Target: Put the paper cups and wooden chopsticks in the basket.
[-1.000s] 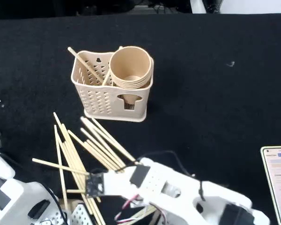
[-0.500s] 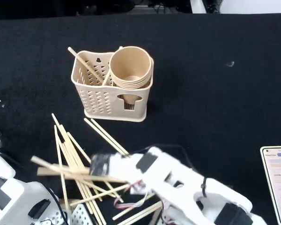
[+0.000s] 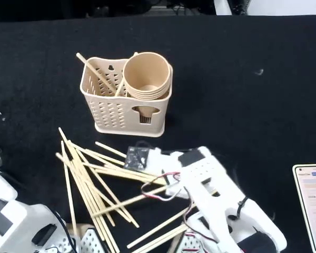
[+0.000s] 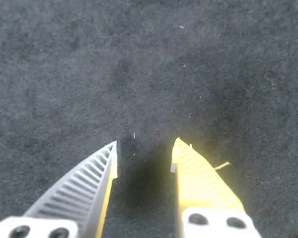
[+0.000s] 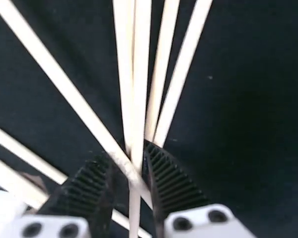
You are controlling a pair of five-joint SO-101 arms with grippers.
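Black cloth covers the counter (image 3: 253,105), and nearly everything sits on the left half of it. The right pincer (image 5: 131,156) is low over the scattered wooden chopsticks (image 3: 89,179), its jaws drawn narrow with what looks like two sticks pinched between them. Several more sticks fan out ahead of its tips, and one long stick crosses at a slant under the jaws.

The basket (image 3: 116,113) stands just beyond this pincer. The paper cups (image 3: 146,74) are already nested in a stack in one end of it, and a couple of sticks lean in the other end.

The sticks are likely light, stiff and smooth, so they probably roll and pivot easily. A hold near the middle of their length should keep them from swinging, whereas a hold near one end would let the far end droop or twist. The crossed stick may drag along with the pinched ones. The heap is tangled, so lifting one stick could flick its neighbours about.

The open end of the basket is narrow beside the cups, and long sticks would have to go in nearly upright.

The left pincer (image 4: 144,148) hangs partly open with only cloth beneath it. A phone screen (image 3: 312,200) lies well off to the right pincer's far side.
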